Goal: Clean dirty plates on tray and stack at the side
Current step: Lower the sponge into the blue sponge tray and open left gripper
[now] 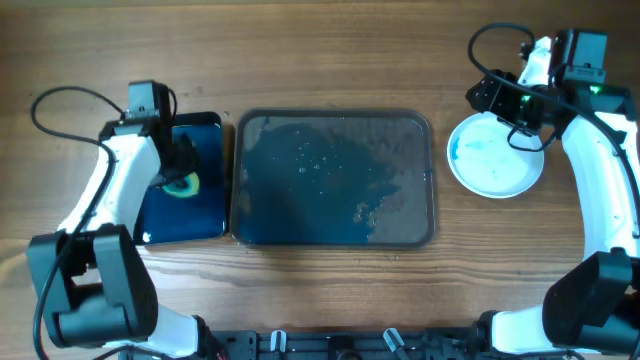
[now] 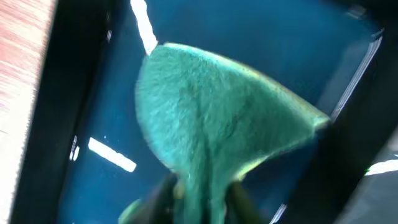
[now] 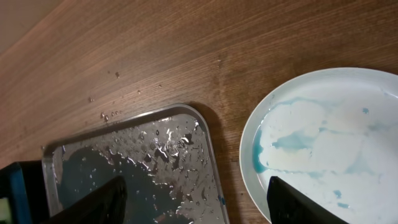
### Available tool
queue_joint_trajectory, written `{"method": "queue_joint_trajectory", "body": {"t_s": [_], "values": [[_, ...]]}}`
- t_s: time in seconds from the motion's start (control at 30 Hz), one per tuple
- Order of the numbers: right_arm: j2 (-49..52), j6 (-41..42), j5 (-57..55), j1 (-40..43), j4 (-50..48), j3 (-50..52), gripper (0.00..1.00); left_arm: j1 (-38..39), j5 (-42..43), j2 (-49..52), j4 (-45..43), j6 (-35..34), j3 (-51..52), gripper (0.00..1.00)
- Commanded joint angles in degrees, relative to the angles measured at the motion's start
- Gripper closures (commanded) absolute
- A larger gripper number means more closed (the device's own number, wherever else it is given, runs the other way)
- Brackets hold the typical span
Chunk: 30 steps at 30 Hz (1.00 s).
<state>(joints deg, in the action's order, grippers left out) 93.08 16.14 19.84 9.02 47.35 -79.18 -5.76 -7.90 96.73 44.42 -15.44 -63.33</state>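
Observation:
The large dark grey-blue tray [image 1: 333, 178] lies mid-table, wet with droplets and with no plates on it; its corner shows in the right wrist view [image 3: 155, 162]. One pale plate [image 1: 495, 155] smeared with blue sits on the wood to its right, seen close in the right wrist view [image 3: 329, 149]; I cannot tell if other plates lie under it. My right gripper [image 3: 199, 205] is open and empty, above the gap between tray and plate. My left gripper [image 2: 202, 199] is shut on the green sponge [image 2: 217, 118] over the smaller dark blue tray [image 1: 185, 180].
The smaller dark blue tray's rim [image 2: 74, 93] runs along the left of the left wrist view. Bare wooden table surrounds both trays. Water drops lie on the wood [image 3: 109, 115] beyond the big tray's corner.

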Motion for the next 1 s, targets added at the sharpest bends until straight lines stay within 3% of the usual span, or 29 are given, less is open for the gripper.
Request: {"method": "queue_joint_trajectory", "body": {"t_s": [0.0, 0.17, 0.2, 0.23, 0.53, 0.6, 0.63, 0.8, 0.97], "values": [[-0.3, -1.6, -1.0, -0.2, -0.2, -0.6, 0.27, -0.3, -1.0, 0.2, -1.6, 1.8, 0.5, 0.37], [-0.4, -5.8, -0.8, -0.2, 1.4, -0.7, 0.27, 1.2, -0.7, -3.3, 2.8, 1.8, -4.4, 0.18], [-0.7, -6.4, -0.7, -0.2, 1.9, -0.8, 0.27, 1.9, -0.7, -4.7, 3.9, 1.7, -6.0, 0.12], [-1.2, -7.4, -0.8, -0.2, 2.5, -0.8, 0.25, 2.6, -0.5, -6.4, 4.7, 1.7, -7.4, 0.00], [-18.1, -9.7, -1.0, -0.2, 7.3, -0.8, 0.16, 5.3, 2.1, -12.0, 4.5, 1.5, -8.0, 0.00], [-23.3, -10.1, -1.4, -0.2, 7.9, -0.8, 0.09, 5.3, 2.1, -12.0, 4.5, 1.5, -8.0, 0.00], [-25.6, -10.0, -1.4, -0.2, 8.1, -0.8, 0.00, 5.3, 2.1, -12.0, 4.5, 1.5, -8.0, 0.00], [-33.9, -10.0, -1.4, -0.2, 8.2, -0.8, 0.00, 5.3, 2.1, -12.0, 4.5, 1.5, -8.0, 0.00], [-34.6, -10.1, -1.4, -0.2, 9.0, -0.7, 0.00, 5.3, 2.1, -12.0, 4.5, 1.5, -8.0, 0.00]]}}
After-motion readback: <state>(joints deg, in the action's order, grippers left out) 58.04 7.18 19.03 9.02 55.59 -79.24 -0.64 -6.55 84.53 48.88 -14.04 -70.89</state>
